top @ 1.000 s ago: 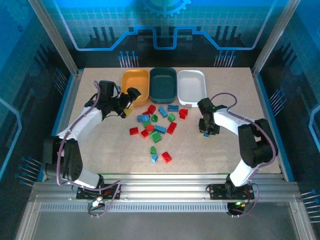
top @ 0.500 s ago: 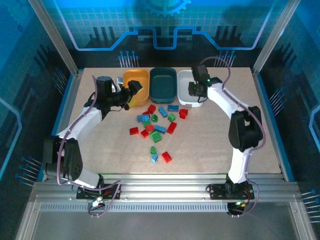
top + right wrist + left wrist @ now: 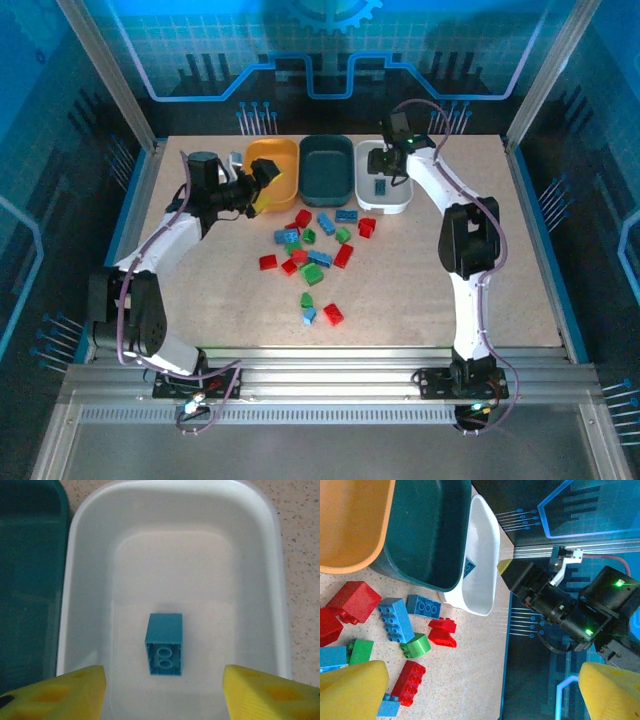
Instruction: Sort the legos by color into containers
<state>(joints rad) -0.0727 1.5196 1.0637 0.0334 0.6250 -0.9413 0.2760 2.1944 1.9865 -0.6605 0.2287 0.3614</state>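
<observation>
Top external view, left side first: my left tool (image 3: 265, 188) hangs just beside the orange-yellow tub (image 3: 272, 160), jaws spread as wide as they go and nothing between them. The risk there is that width. Coming down on the crowded legos (image 3: 315, 255) with the jaws this far apart, I could pinch two bricks of different colours at once, or shove neighbours across the surface (image 3: 430, 290). A careless swing could also knock the tub's near rim and shift it.

The dark teal tub (image 3: 327, 165) sits between the other two, touching or nearly touching both, so a nudge to one may move all three.

The loose red, green and blue bricks lie in a cluster in front of the tubs, several of them touching. Both arms will want that same patch, and I judge a clash likely if they reach in together.

Further right, a blue brick (image 3: 164, 644) lies flat on the floor of the white tub (image 3: 395, 200), free of my pads. My right tool (image 3: 388, 165) hovers over it with the jaws parted and empty — pulling away low could clip the rim and drag the tub.

No brand, label or readable writing anywhere — the backdrop carries only line graphics.
</observation>
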